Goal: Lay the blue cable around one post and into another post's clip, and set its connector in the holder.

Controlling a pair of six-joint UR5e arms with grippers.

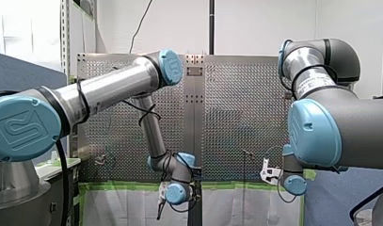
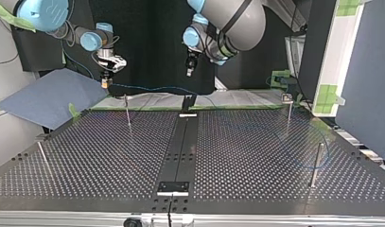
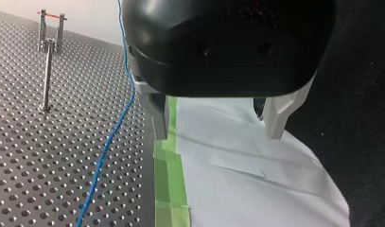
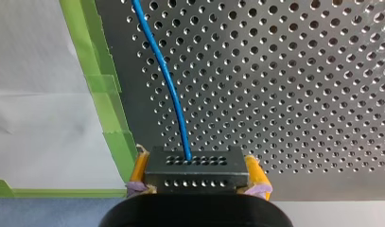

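one blue cable [image 4: 173,90], thin and glossy, comes out of the top of a black connector [image 4: 196,171] drilled with rows of small holes. our right tool [image 4: 197,166] clamps that connector between yellow pads [image 4: 140,166], over the counter [image 4: 299,94] edge beside green tape [image 4: 112,113]. in the top view the cable trails along the counter's far edge, then loops faintly near a post [image 2: 315,163]. we count four posts there. our left tool [image 3: 218,120] gapes wide, holding nothing, over white paper [image 3: 237,161].

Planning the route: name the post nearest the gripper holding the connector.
The thin post at the top view's back left: it alone stands close beside my right gripper.
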